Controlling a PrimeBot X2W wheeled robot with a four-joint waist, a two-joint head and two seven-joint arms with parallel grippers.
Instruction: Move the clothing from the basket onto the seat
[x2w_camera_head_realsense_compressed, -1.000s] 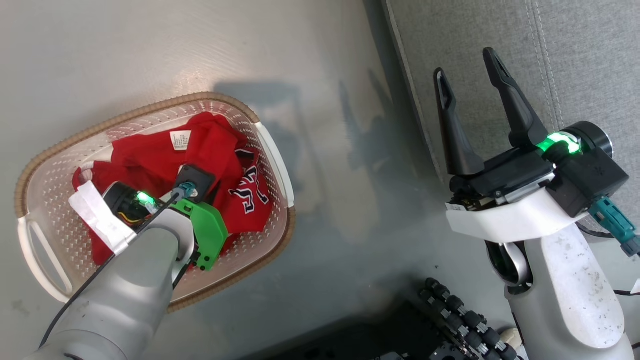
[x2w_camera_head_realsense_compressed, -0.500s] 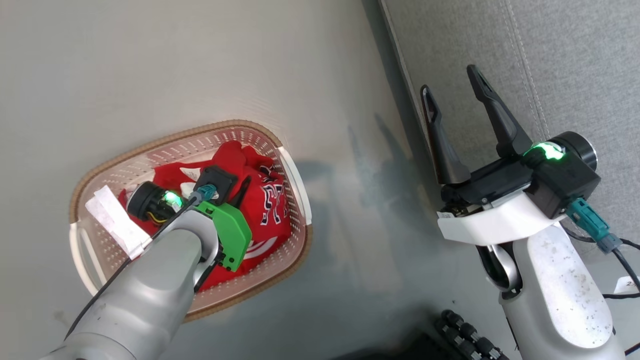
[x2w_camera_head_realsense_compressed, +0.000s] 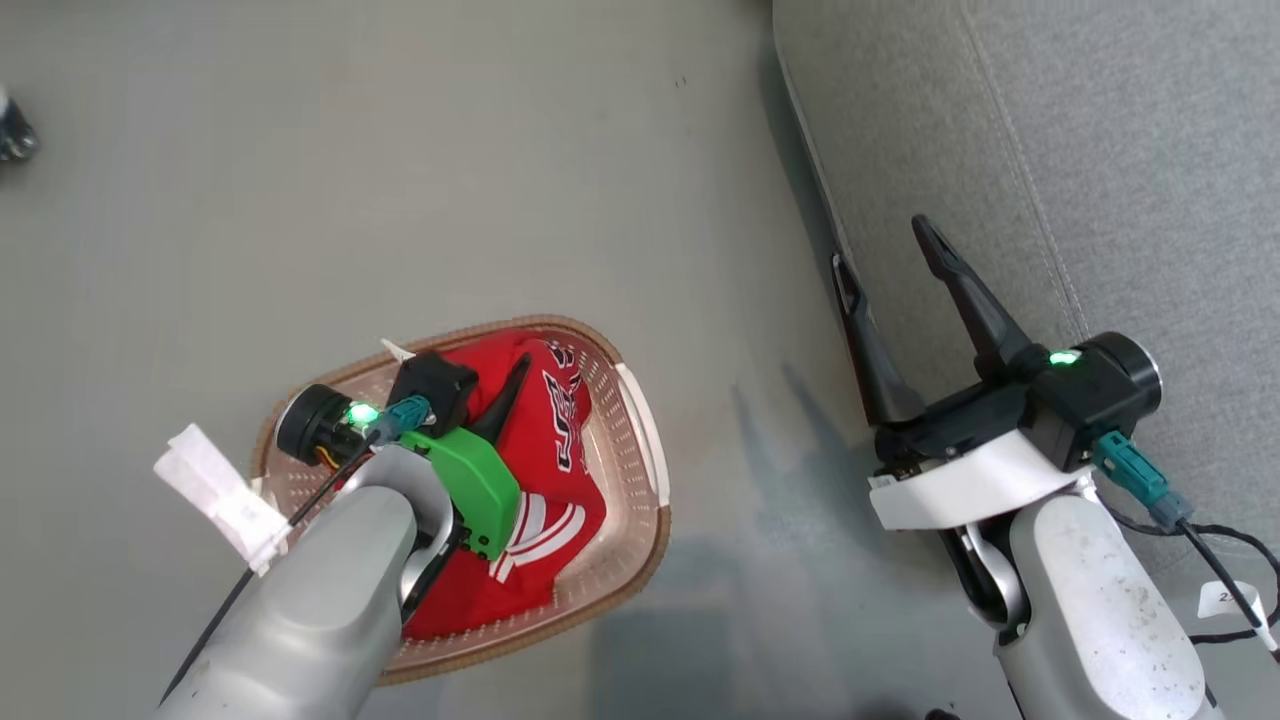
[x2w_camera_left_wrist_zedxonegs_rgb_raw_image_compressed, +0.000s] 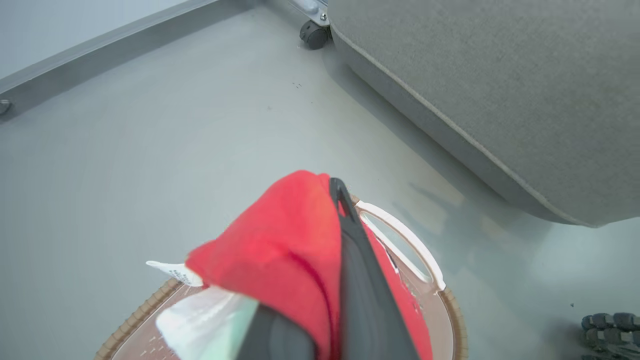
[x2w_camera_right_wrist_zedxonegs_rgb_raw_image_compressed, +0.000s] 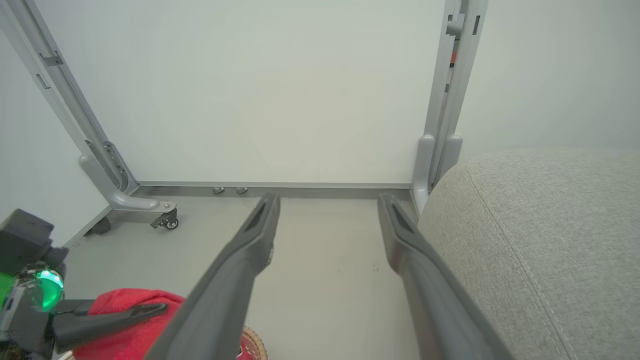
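Observation:
On the grey floor sits the basket (x2w_camera_head_realsense_compressed: 640, 440) with its brown rim, holding the red clothing (x2w_camera_head_realsense_compressed: 545, 480); a jersey with block lettering and white stripes lies on top. My left gripper (x2w_camera_head_realsense_compressed: 505, 395) is shut on a bunch of the red clothing (x2w_camera_left_wrist_zedxonegs_rgb_raw_image_compressed: 280, 250), held up above the basket (x2w_camera_left_wrist_zedxonegs_rgb_raw_image_compressed: 400, 240); one dark finger (x2w_camera_left_wrist_zedxonegs_rgb_raw_image_compressed: 357, 270) shows, and the fabric covers the other. My right gripper (x2w_camera_head_realsense_compressed: 880, 245) stands open and empty over the left edge of the grey seat (x2w_camera_head_realsense_compressed: 1100, 150). The right wrist view has the seat (x2w_camera_right_wrist_zedxonegs_rgb_raw_image_compressed: 550, 240) at right and my left gripper (x2w_camera_right_wrist_zedxonegs_rgb_raw_image_compressed: 150, 310) with red clothing (x2w_camera_right_wrist_zedxonegs_rgb_raw_image_compressed: 120, 330) at lower left.
A grey metal frame on casters (x2w_camera_right_wrist_zedxonegs_rgb_raw_image_compressed: 167, 220) stands against the white wall beyond the floor. Another caster (x2w_camera_left_wrist_zedxonegs_rgb_raw_image_compressed: 312, 35) sits by the seat's far corner. Dark rollers of my base (x2w_camera_left_wrist_zedxonegs_rgb_raw_image_compressed: 610, 325) lie near the basket. Open floor (x2w_camera_head_realsense_compressed: 400, 180) spreads between basket and seat.
The head camera has moved, so the basket looks smaller and further right. My left gripper has risen from deep in the basket, pulling red fabric up. The right gripper stays open.

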